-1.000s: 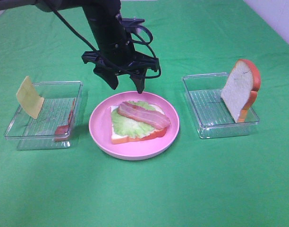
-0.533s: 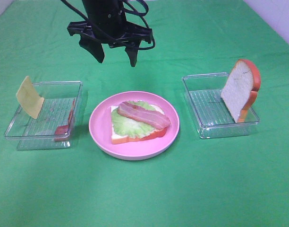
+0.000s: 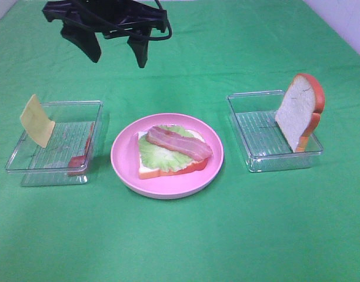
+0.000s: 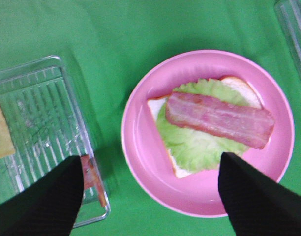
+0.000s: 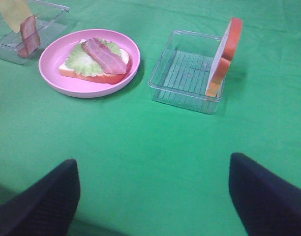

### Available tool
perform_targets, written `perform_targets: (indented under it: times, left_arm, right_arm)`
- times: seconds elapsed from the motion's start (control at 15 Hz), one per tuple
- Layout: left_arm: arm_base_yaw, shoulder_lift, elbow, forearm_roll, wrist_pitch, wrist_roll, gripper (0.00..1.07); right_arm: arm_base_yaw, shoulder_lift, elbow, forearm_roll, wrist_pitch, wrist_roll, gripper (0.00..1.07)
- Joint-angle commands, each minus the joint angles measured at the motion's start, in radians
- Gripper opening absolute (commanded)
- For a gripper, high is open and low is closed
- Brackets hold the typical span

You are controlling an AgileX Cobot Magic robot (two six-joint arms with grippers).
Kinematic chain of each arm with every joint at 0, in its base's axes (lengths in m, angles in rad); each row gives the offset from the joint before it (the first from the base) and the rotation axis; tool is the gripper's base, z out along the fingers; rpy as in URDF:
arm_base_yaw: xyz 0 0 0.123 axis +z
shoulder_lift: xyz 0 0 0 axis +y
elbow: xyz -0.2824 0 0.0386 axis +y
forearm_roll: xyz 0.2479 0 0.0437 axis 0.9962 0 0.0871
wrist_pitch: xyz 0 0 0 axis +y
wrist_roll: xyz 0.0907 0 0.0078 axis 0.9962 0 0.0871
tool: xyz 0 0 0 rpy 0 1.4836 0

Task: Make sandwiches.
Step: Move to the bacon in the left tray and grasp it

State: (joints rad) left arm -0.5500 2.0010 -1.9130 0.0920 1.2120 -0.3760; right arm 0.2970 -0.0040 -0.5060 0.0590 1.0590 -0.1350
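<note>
The partly built sandwich lies on a round pink plate [image 3: 124, 170]: a white bread slice, pale green lettuce [image 3: 152, 155] and a bacon strip [image 3: 179, 143] on top. A second bread slice [image 3: 297, 111] stands on edge in the right clear tray [image 3: 259, 144]. Yellow cheese [image 3: 37, 121] and another bacon strip [image 3: 81, 158] lean in the left clear tray [image 3: 56, 141]. My left gripper [image 3: 114, 54] hangs high, behind and left of the plate, open and empty. In its wrist view the left gripper [image 4: 150, 201] looks down on the bacon [image 4: 219, 118]. My right gripper [image 5: 153, 196] is open over bare cloth, out of the exterior high view.
Green cloth covers the whole table. In the right wrist view the plate [image 5: 52, 83], the right tray [image 5: 185, 73] and the standing bread slice [image 5: 224, 54] lie ahead of the right gripper. Only green cloth shows at the far right.
The left gripper has risen from just behind the plate and moved back and to the left, staying open. The bacon stays on the lettuce.
</note>
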Motion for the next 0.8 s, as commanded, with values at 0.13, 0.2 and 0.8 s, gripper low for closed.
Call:
perform_targets:
  times: [0.13,0.2,0.8]
  left_arm:
    - [0.0,-0.074,0.098,0.026,0.062,-0.05,0.73]
    - [0.0,-0.087,0.126,0.028,0.062,-0.054,0.73]
    - [0.093,-0.09,0.296,0.045,0.056,-0.169,0.73]
  right_arm:
    - [0.003,-0.023,0.003,-0.006,-0.001,0.008,0.76]
    - [0.003,-0.023,0.003,-0.006,-0.001,0.008,0.76]
    - [0.003,-0.023,0.003,-0.006,-0.001,0.008,0.76]
